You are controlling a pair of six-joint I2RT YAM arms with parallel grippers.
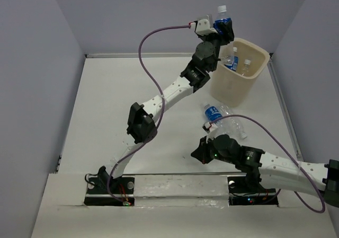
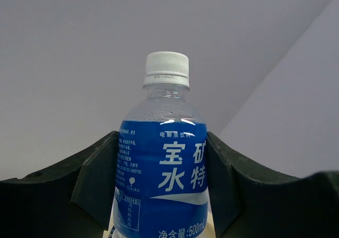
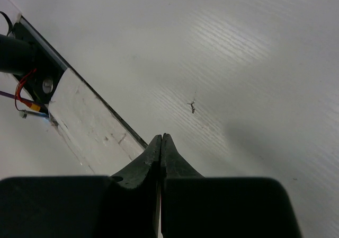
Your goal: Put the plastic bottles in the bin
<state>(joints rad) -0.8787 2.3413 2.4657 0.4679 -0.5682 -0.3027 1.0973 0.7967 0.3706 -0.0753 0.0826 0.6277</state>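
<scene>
My left gripper (image 1: pixel 224 28) is shut on a clear plastic bottle (image 1: pixel 223 19) with a blue label and white cap, held upright in the air beside the bin's far left rim. The left wrist view shows this bottle (image 2: pixel 161 169) gripped between both fingers. The cream-beige bin (image 1: pixel 239 73) stands at the back right with two bottles (image 1: pixel 233 59) upright inside. Another bottle (image 1: pixel 213 114) lies on the table in front of the bin, with a second clear bottle (image 1: pixel 234 124) lying beside it. My right gripper (image 1: pixel 198 154) is shut and empty, low near the table's front; its shut fingertips (image 3: pixel 160 141) show over bare table.
A purple cable loops from the left wrist across the back of the table (image 1: pixel 132 89). Another cable arcs over the right arm. Grey walls enclose the table on the left, back and right. The mounting rail (image 1: pixel 175 187) runs along the near edge.
</scene>
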